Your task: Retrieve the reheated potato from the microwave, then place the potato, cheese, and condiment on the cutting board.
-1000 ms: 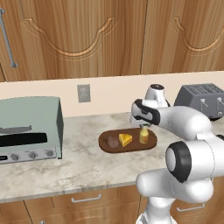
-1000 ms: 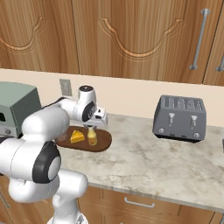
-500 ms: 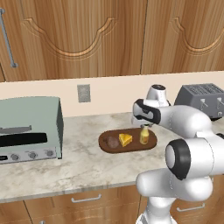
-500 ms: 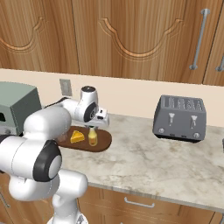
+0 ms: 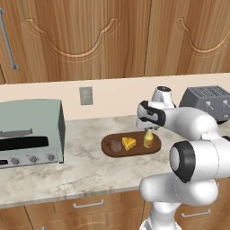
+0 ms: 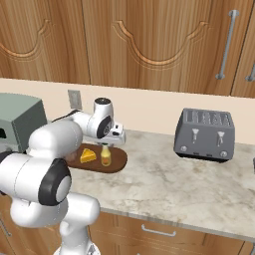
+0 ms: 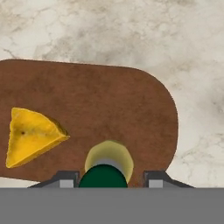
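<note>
The cutting board [image 5: 155,147] [image 6: 119,162] [image 7: 109,96] lies on the marble counter. On it sit the brown potato [image 5: 116,146], the yellow cheese [image 5: 129,143] [image 6: 88,155] [image 7: 33,135] and the condiment [image 5: 148,139] [image 6: 105,157] [image 7: 108,162], which stands upright on the board's right end. My gripper [image 5: 147,128] [image 6: 105,145] [image 7: 108,180] hangs straight over the bottle, its fingers either side of the green cap. The right finger stands clear of the cap, so the gripper is open. The microwave is out of view.
A pale grey-green toaster oven [image 5: 29,132] [image 6: 17,122] stands at the left of the counter. A grey toaster [image 5: 209,101] [image 6: 204,134] sits at the right. A wall outlet [image 5: 86,95] is behind the board, under wooden cabinets.
The jaws have spread apart from the bottle's neck. The bottle stays upright on the board, and the arm has barely moved.
</note>
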Motion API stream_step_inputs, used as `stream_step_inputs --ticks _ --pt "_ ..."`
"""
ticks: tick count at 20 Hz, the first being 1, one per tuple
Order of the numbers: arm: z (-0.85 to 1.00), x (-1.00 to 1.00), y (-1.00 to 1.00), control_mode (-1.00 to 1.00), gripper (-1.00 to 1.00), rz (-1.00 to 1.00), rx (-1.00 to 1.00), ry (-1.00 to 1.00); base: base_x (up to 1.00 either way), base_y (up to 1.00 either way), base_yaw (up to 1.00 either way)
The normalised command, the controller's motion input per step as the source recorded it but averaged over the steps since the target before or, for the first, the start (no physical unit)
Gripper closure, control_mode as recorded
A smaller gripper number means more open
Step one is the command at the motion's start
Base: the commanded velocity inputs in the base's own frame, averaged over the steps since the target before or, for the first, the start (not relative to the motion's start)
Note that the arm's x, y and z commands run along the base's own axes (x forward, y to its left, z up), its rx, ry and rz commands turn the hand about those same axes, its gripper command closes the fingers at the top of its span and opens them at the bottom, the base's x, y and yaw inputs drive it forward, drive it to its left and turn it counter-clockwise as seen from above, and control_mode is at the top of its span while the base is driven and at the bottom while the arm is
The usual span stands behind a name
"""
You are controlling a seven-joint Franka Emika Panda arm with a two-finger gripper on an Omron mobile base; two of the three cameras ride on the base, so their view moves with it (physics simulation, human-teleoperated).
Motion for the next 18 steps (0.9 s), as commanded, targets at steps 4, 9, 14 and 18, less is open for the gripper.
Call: stream_step_inputs --ticks 4,9,14,18 --pt "0.0 0.0 0.0 -1.0 -1.0 0.0 0.02 0.0 0.0 0.0 0.0" --pt "0.19 -0.01 0.0 -1.0 -1.0 0.0 0.05 0.0 0.0 0.0 0.0" --pt "0.22 -0.23 0.0 -1.0 -1.0 0.0 0.02 -0.1 0.0 0.0 0.0" --pt "0.26 -0.2 0.0 -1.0 -1.0 0.0 0.0 -0.15 0.0 0.0 0.0"
